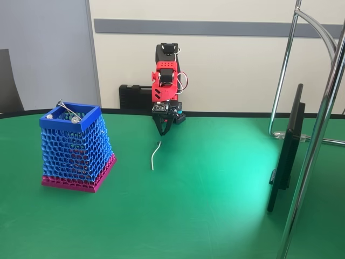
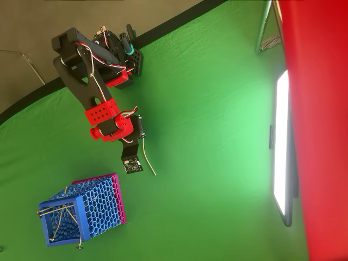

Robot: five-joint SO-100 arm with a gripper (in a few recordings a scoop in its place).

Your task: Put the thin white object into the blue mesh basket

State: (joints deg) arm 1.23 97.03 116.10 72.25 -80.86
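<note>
The thin white object [image 1: 155, 157] lies flat on the green table [image 1: 215, 205], out in the open middle of it and well apart from the blue mesh basket [image 1: 75, 148], which stands nearer the table's left edge in the fixed view. In the overhead view the strip [image 2: 147, 158] runs lengthwise away from the arm, one end close under the gripper [image 2: 139, 130].

The task looks barely begun: the strip is not lifted, and the basket [image 2: 81, 212] already holds a silvery rod [image 1: 69, 110] and some round bits, but nothing white that I can see. Grasping, carrying and dropping all remain.

The red and black arm [image 2: 92, 81] reaches forward from its base near the table's far edge and bends steeply down, so the gripper [image 1: 163, 129] points at the table close by the strip's far end. Its fingers taper to one dark point; they are pressed together.
</note>
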